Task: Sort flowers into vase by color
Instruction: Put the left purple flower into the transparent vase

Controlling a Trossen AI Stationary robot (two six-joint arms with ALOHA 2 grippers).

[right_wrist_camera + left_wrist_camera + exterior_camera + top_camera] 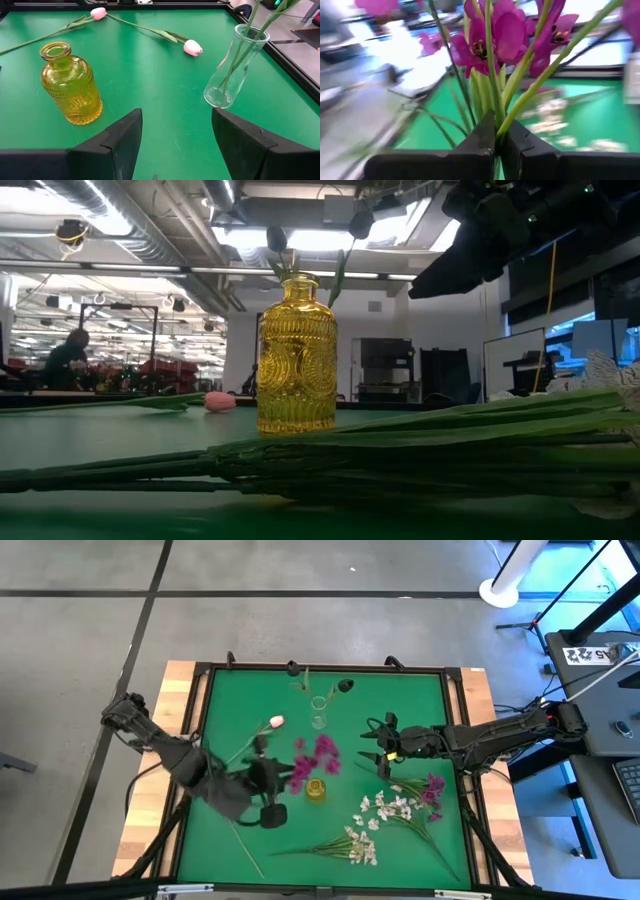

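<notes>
My left gripper (280, 776) is shut on a bunch of magenta-purple flowers (318, 754), held above the table beside the yellow glass vase (316, 790). A clear vase (319, 712) near the far edge holds green stems with dark buds (345, 686). Two pink tulips (192, 47) (98, 13) lie flat on the green mat. Sprays of white blossoms (385, 808) and another magenta cluster (432, 788) lie at the near right. My right gripper (381, 752) hovers open right of centre, its fingers pointing toward both vases. My left gripper pinches several green stems (496, 125) of the magenta bunch between its two fingers. The fingers come nearly level from the table's left and lie across the stems. The blossoms (492, 35) stand out beyond the fingertips, lifted clear of the mat.
A second white spray (360, 846) lies with long green stems near the front edge; these stems (400, 450) fill the low view's foreground. A loose stem (250, 850) lies at the near left. A black frame (200, 740) rims the mat.
</notes>
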